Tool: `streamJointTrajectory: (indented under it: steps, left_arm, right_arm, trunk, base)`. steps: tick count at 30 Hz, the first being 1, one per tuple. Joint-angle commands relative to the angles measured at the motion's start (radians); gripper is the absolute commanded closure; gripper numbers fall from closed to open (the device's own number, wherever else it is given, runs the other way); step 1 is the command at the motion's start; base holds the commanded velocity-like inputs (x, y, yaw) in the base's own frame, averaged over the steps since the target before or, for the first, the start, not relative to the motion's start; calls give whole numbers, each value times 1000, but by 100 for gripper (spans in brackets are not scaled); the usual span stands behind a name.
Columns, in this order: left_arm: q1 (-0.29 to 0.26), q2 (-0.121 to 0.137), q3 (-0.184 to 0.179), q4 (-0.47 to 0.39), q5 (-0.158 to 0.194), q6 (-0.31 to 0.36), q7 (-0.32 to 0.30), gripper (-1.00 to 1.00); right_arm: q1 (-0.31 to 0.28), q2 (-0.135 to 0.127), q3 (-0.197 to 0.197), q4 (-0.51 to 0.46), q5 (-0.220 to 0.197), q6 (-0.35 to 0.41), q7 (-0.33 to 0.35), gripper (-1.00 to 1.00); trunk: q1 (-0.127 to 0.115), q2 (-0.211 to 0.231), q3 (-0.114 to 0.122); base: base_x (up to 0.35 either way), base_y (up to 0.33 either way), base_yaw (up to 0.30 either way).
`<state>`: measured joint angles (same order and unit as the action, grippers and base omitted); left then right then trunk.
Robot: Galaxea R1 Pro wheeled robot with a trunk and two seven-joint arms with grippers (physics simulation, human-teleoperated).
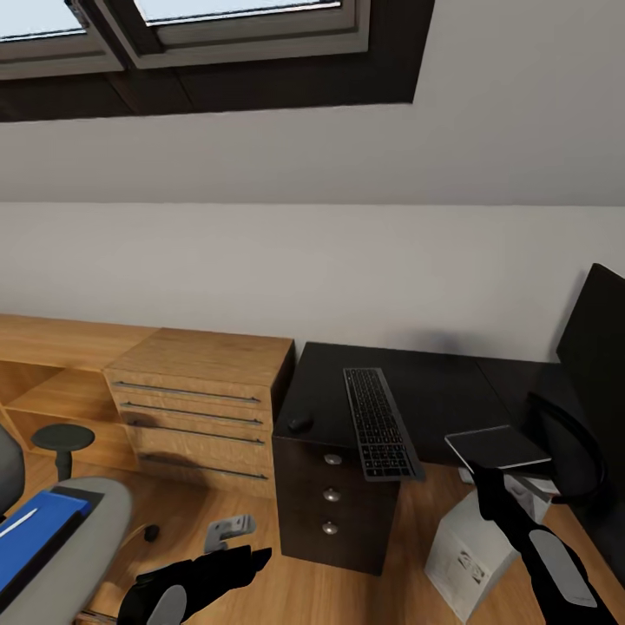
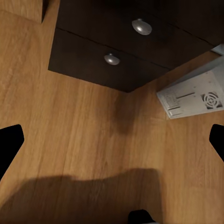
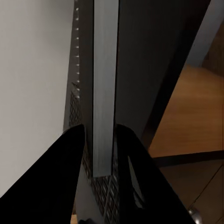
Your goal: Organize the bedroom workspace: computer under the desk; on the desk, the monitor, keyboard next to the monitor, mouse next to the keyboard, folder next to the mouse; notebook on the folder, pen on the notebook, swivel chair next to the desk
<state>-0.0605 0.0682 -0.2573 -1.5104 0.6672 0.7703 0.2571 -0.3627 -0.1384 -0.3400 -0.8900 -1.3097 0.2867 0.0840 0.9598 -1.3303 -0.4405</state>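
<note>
My right gripper (image 1: 483,476) is shut on the notebook (image 1: 496,447), a thin dark grey rectangle held level over the desk's front edge. In the right wrist view its pale edge (image 3: 103,93) runs between my fingers (image 3: 70,163). The black desk (image 1: 434,382) carries the keyboard (image 1: 378,421), the mouse (image 1: 300,423) and, at the far right, the monitor (image 1: 599,347). The computer (image 1: 473,555) stands on the floor below the desk top and shows again as a grey-white case (image 2: 191,95). At the far left the swivel chair (image 1: 82,529) holds the blue folder (image 1: 35,534) with the pen (image 1: 17,523) on it. My left gripper (image 1: 247,562) hangs open above the floor (image 2: 112,140).
Light oak drawers (image 1: 200,408) with bar handles stand left of the desk's dark drawer unit (image 1: 330,495), whose round knobs (image 2: 111,59) face me. A grey base leg (image 1: 230,529) and a black caster (image 1: 152,532) lie on the wood floor. A skylight (image 1: 243,26) sits in the sloped wall.
</note>
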Motion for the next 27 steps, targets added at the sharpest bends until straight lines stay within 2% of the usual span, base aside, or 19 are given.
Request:
streamJointTrajectory:
  steps: [1,17,23,27]
  left_arm:
    - [-1,1,-2,-1,11,2,10,-100]
    - [-1,1,-2,-2,5,1,11,-100]
    - [-1,1,-5,-2,5,1,12,-100]
    - [-1,1,-19,-2,3,0,12,-100]
  right_arm:
    - [-1,0,-3,0,-6,6,3,100]
    - [-1,0,-2,0,-7,11,2,100]
    - [-1,0,-2,0,-8,13,2,100]
    - [-1,-1,-2,-1,-8,28,4,100]
  trunk:
    - [4,-8,-4]
    - [65,-120,-54]
    - [65,-120,-54]
    - [65,-120,-54]
  base:
    - [0,0,0]
    - [0,0,0]
    - [0,0,0]
    - [0,0,0]
